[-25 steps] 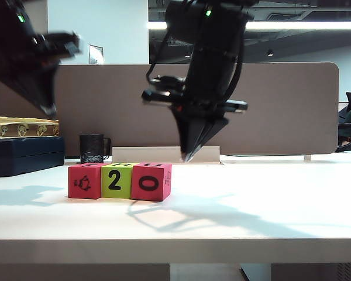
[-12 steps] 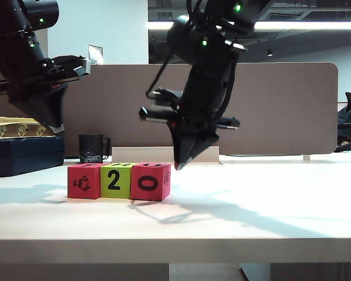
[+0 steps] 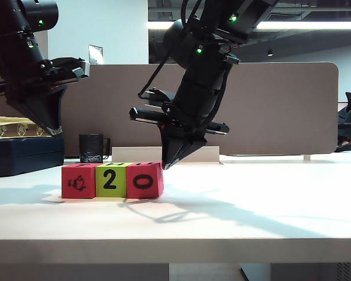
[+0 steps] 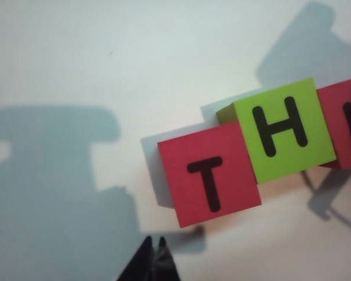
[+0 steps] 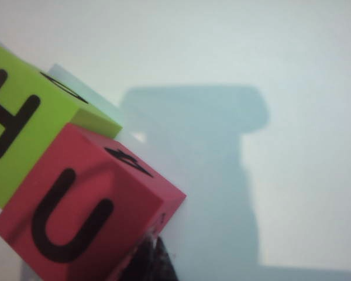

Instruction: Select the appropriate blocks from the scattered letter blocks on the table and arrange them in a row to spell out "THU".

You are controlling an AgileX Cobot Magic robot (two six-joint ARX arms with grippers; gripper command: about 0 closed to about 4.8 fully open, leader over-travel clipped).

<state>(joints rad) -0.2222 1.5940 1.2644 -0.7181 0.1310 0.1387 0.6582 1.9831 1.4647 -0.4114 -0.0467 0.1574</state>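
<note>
Three blocks stand touching in a row on the white table (image 3: 251,205): a red one with an animal figure (image 3: 78,181), a lime green one showing 2 (image 3: 110,180) and a red one showing 0 (image 3: 144,180). From above, the left wrist view reads their tops as T (image 4: 209,174), H (image 4: 284,130) and U (image 4: 346,123). My right gripper (image 3: 164,165) is shut, and its tip (image 5: 154,241) rests against the outer side of the U block (image 5: 76,205), next to the H block (image 5: 29,117). My left gripper (image 3: 54,130) hangs shut above the table, up and left of the T block, its tip (image 4: 154,240) holding nothing.
A black mug (image 3: 92,147) stands behind the row, in front of the beige divider panel (image 3: 281,105). A dark blue box (image 3: 23,155) with a yellowish tray on top sits at the far left. The table's thick front edge (image 3: 175,249) runs across the foreground.
My right gripper has come down and to the left against the U block, and the whole row has slid a little to the left. The left arm has dipped slightly.
</note>
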